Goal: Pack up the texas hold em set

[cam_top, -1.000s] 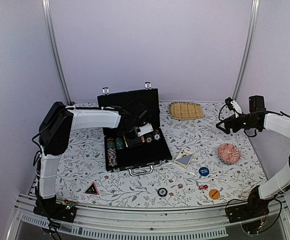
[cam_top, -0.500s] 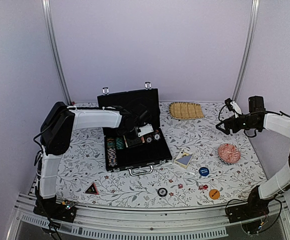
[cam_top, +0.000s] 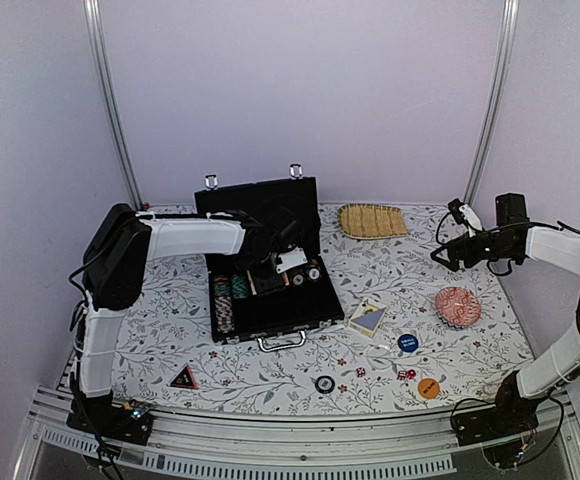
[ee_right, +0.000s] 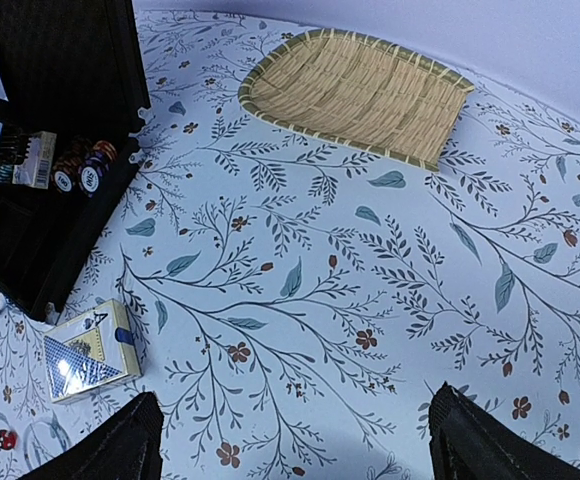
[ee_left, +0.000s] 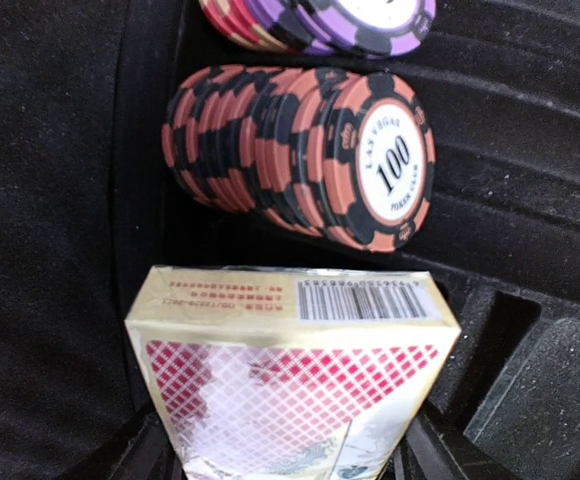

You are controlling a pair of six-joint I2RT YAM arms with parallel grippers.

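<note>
The black briefcase (cam_top: 266,309) lies open at mid-table, its lid (cam_top: 258,204) standing up. My left gripper (cam_top: 276,264) reaches into it, opening around a red-patterned card deck (ee_left: 290,380) that stands just in front of a row of orange-black chips (ee_left: 300,160); purple chips (ee_left: 355,18) lie beyond. My right gripper (cam_top: 448,252) hovers open over the table's right side, its jaws (ee_right: 295,450) holding nothing. A blue card deck (cam_top: 368,319) lies on the cloth right of the case. Blue (cam_top: 407,343), orange (cam_top: 428,388) and black (cam_top: 324,383) discs and red dice (cam_top: 406,375) lie near the front.
A woven straw mat (cam_top: 372,220) lies at the back, right of the lid. A red patterned dish (cam_top: 458,306) sits below the right gripper. A dark triangular piece (cam_top: 182,378) lies at the front left. Metal frame posts stand at both back corners.
</note>
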